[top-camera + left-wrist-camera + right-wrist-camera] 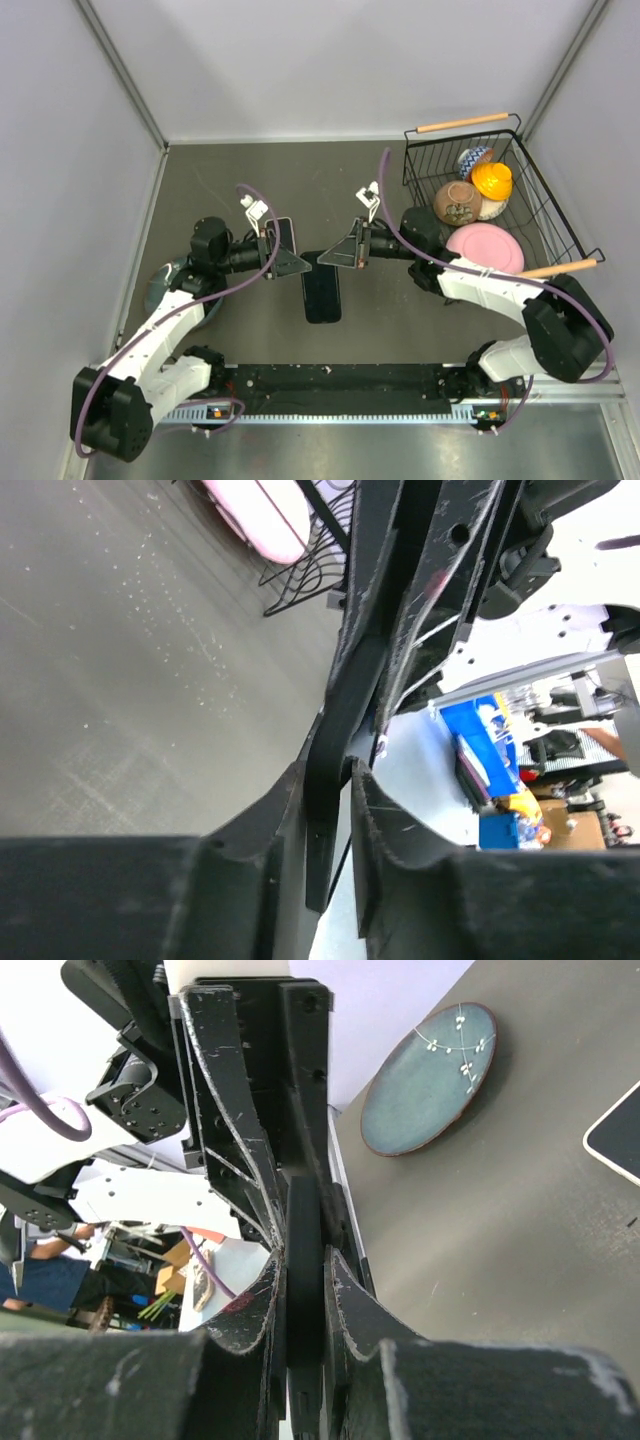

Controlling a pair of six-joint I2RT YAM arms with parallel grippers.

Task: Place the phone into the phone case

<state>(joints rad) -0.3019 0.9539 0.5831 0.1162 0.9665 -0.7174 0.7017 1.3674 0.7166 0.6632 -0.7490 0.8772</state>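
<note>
The black phone case (322,288) is roughly flat over the table's middle, held at one end by my right gripper. My right gripper (337,257) is shut on it; in the right wrist view the case (303,1222) is clamped between the right gripper (300,1260) fingers. My left gripper (297,266) is closing on the other side; in the left wrist view the case (332,725) lies against one finger and is not yet pinched at the tips of the left gripper (326,772). The phone (284,236), dark with a pale rim, lies flat behind the left gripper; its corner shows in the right wrist view (618,1138).
A teal plate (163,285) lies under the left arm and shows in the right wrist view (430,1075). A black wire basket (560,215) at the right holds a pink plate (485,248), a brown bowl (457,202) and a yellow bowl (492,180).
</note>
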